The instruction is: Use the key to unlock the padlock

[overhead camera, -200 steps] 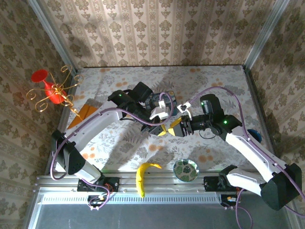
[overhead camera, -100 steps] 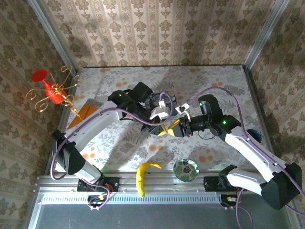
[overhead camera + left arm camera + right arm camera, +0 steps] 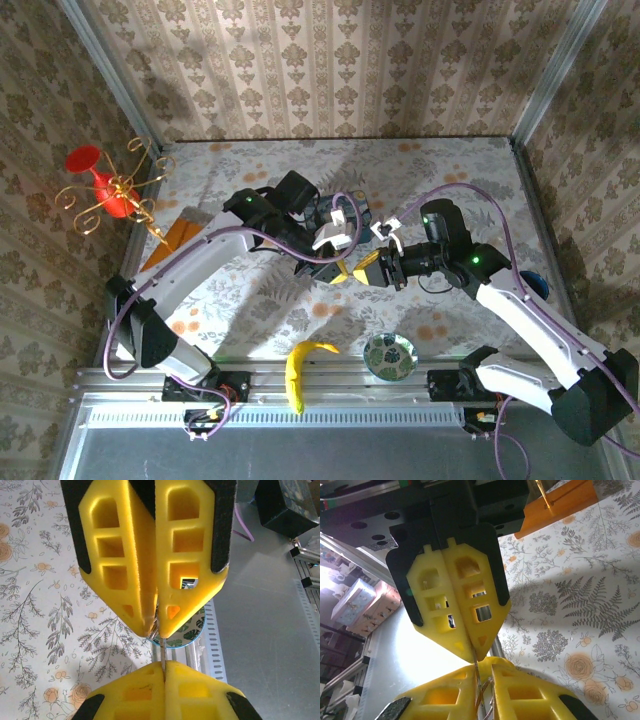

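Nearest the arm bases, a banana (image 3: pixel 303 366) and a small leaf-patterned bowl (image 3: pixel 389 356) lie at the front edge of the tabletop (image 3: pixel 250 305), well apart from the work. Above the middle of the tabletop the two grippers meet tip to tip in the air. The left gripper (image 3: pixel 164 666) has its jaws pressed fully together, as they were a second ago. The right gripper (image 3: pixel 481 666) is what has changed: its jaws stood partly open then and have now drawn in to a thin slit. Bridging the two sets of tips is a slim silvery sliver that I take to be the key (image 3: pixel 163 652), pinched at one end by the left jaws and at the other by the right, where a fine wire loop (image 3: pixel 487 692) sits in the slit beside it. It looks as if the key is now held from both sides, likely a handover or a regrip. Its long axis runs straight along the line from one pair of tips to the other, edge-on to both wrist cameras. Which end carries the teeth I cannot tell. I cannot pick out the padlock, so unlocking looks not yet begun. Farther back stands a red vase (image 3: pixel 97 180).
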Robot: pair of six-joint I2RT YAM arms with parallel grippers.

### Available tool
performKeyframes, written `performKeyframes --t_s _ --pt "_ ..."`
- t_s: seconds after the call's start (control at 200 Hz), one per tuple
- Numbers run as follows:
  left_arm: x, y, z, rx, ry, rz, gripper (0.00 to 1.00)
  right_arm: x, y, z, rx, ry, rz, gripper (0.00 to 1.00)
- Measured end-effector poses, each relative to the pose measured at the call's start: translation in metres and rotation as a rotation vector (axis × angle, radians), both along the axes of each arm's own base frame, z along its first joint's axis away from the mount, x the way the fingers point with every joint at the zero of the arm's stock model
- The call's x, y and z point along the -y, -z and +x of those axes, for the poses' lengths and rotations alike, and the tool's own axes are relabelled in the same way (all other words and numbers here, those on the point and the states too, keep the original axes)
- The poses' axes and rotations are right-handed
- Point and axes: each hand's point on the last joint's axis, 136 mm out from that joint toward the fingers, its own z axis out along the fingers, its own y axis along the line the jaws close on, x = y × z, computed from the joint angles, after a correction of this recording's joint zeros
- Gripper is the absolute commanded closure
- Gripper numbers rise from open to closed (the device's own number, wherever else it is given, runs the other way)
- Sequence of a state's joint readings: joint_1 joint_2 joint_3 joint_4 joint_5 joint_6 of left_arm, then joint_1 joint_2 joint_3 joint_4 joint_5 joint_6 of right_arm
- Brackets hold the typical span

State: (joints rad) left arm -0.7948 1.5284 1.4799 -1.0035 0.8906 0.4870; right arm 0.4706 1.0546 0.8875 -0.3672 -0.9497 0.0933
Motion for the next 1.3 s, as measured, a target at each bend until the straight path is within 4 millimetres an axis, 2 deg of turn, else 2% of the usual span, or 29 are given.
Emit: performKeyframes --t_s 0.095,0.265,0.36,0.52,0.66,0.76,0.875,0.995,1.11,1.2,1.301 --pt "-0.001 0.0 0.001 -0.001 -0.004 0.0 1.0 0.0 0.0 0.0 0.008 -0.003 0.0 1.0" --pt "-0.001 0.0 0.002 -0.004 -0.009 0.0 1.0 0.0 -0.001 0.0 0.014 -0.003 0.001 1.0" --pt "0.0 -0.002 0.007 -0.015 -0.034 -0.004 0.51 0.001 -0.001 0.001 0.021 0.007 0.0 1.0" --pt "-0.003 -0.009 0.035 -0.024 -0.179 -0.032 0.01 0.013 0.008 0.014 -0.013 0.097 -0.013 1.0" --pt "-0.005 -0.013 0.068 -0.028 -0.405 -0.042 0.0 0.035 0.029 0.04 -0.096 0.272 -0.04 1.0" --pt "-0.005 -0.006 0.099 -0.044 -0.632 -0.032 0.0 0.049 0.049 0.057 -0.165 0.412 -0.072 1.0" --pt "-0.01 0.027 0.128 -0.07 -0.898 0.042 0.0 0.061 0.076 0.07 -0.246 0.562 -0.093 1.0" --pt "-0.009 0.069 0.144 -0.076 -1.108 0.161 0.06 0.079 0.113 0.076 -0.333 0.718 -0.129 1.0" --pt "-0.01 0.109 0.16 -0.051 -1.26 0.259 0.07 0.097 0.145 0.075 -0.386 0.853 -0.156 1.0" --pt "-0.013 0.136 0.169 -0.02 -1.358 0.318 0.07 0.111 0.156 0.073 -0.394 0.943 -0.161 1.0" --pt "-0.018 0.161 0.176 0.014 -1.45 0.373 0.07 0.123 0.154 0.074 -0.367 1.02 -0.14 1.0"
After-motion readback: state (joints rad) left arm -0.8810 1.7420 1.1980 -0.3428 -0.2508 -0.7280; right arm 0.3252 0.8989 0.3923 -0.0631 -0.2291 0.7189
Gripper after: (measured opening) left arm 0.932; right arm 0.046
